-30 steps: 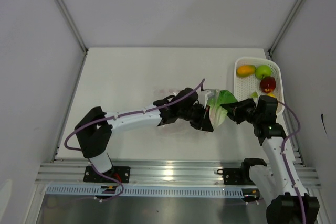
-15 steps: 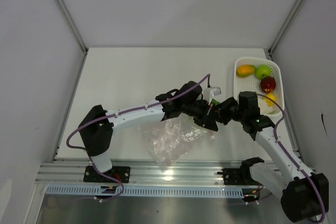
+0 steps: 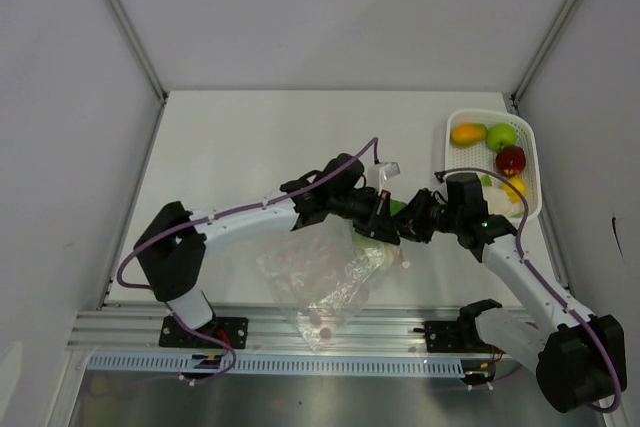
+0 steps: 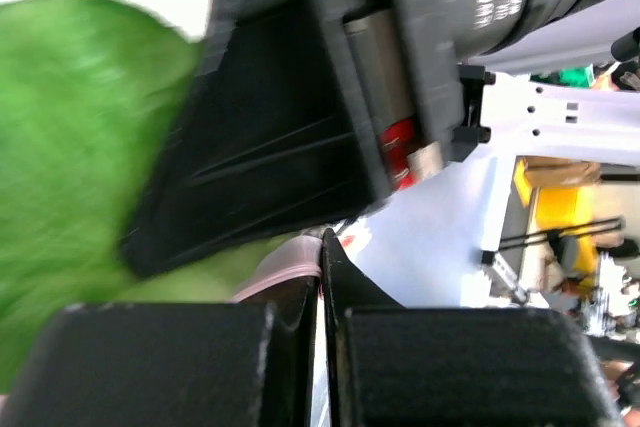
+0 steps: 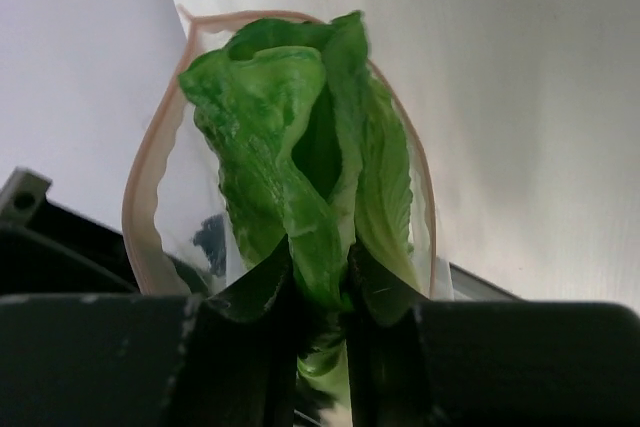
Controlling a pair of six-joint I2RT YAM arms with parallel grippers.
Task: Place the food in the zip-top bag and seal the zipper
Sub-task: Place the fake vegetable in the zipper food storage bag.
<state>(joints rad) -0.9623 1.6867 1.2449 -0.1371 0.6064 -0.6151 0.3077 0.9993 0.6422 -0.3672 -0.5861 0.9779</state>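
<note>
My left gripper is shut on the pink zipper edge of the zip-top bag, which hangs clear and dotted below it toward the table's near edge. My right gripper faces it, shut on the green leafy cabbage. In the right wrist view the cabbage's top lies inside the pink-rimmed bag mouth. From above only a sliver of cabbage shows between the two grippers. In the left wrist view the cabbage is a green blur beside the right gripper's black body.
A white mesh basket stands at the back right with an orange-yellow fruit, a green apple, a red apple and a yellow fruit. A metal rail runs along the near edge.
My right gripper has shifted left and nearer to the left one. The bag has come up off the table and now hangs lower, and the cabbage has gone into its mouth.
</note>
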